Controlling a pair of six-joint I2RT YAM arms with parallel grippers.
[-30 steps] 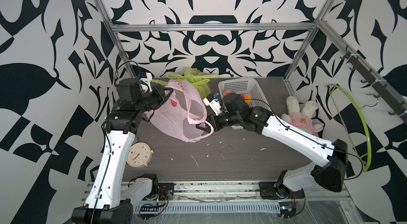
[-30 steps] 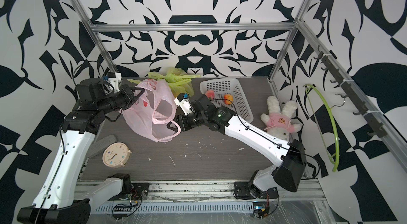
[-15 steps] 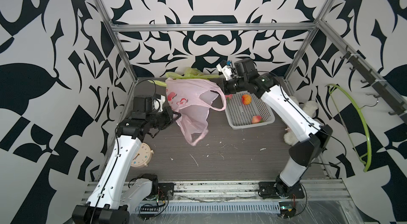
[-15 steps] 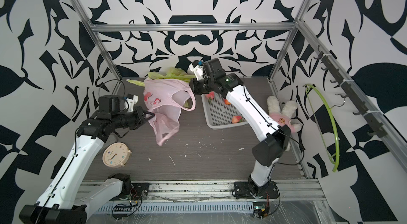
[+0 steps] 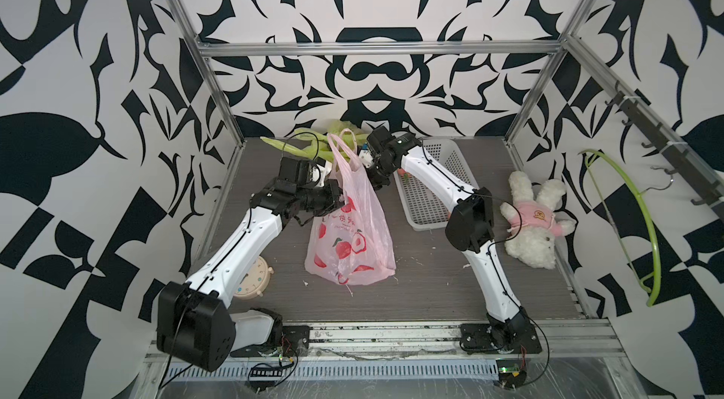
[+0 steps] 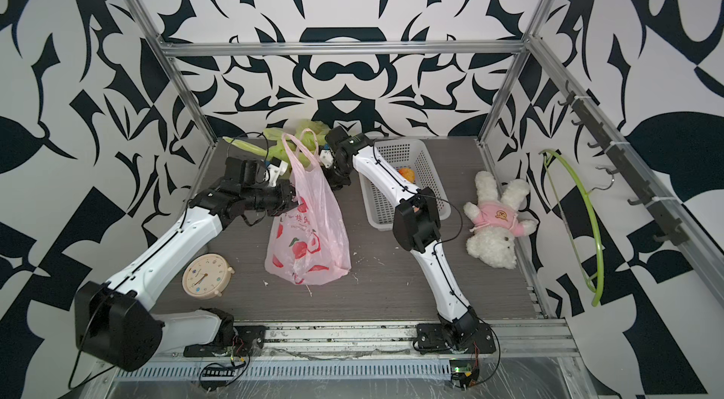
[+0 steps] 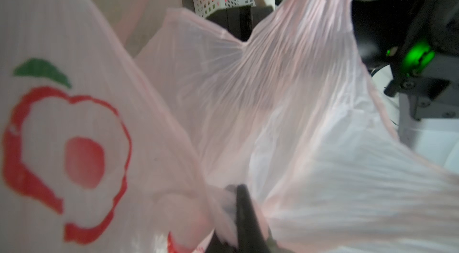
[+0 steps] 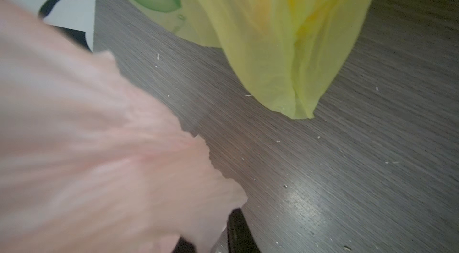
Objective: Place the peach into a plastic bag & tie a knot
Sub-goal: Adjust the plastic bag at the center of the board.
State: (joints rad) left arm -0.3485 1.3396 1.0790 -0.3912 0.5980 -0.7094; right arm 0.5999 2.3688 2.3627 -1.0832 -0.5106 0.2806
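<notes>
One pink plastic bag [image 5: 348, 236], printed with peaches, is seen just beside the white basket [image 5: 425, 197], on the side toward the left arm. Its bottom is rested on the table [image 5: 431, 291] and its handles [image 5: 341, 148] are drawn upward. The film is judged very light, soft and slippery. It is expected to crumple and slide unless a bunched fold or a handle loop is pinched, so the handles or the gathered rim are judged the best places to be taken. A round orange-red fruit, taken to be the peach [image 6: 407, 173], is seen inside the basket. Whether another lies in the bag cannot be told through the printed film. The peach is judged firm but easily bruised, and best held across its widest part with gentle pressure.

The left gripper [image 5: 337, 197] is closed tight on a gathered fold of the bag's side, the side turned away from the basket. In the left wrist view a dark finger [image 7: 244, 214] is seen with film bunched against it. The right gripper [image 5: 377, 177] is found between the bag's neck and the basket, with pink film draped over it in the blurred right wrist view. Whether that film is pinched or merely touched cannot be told, nor how far the gripper is parted.
</notes>
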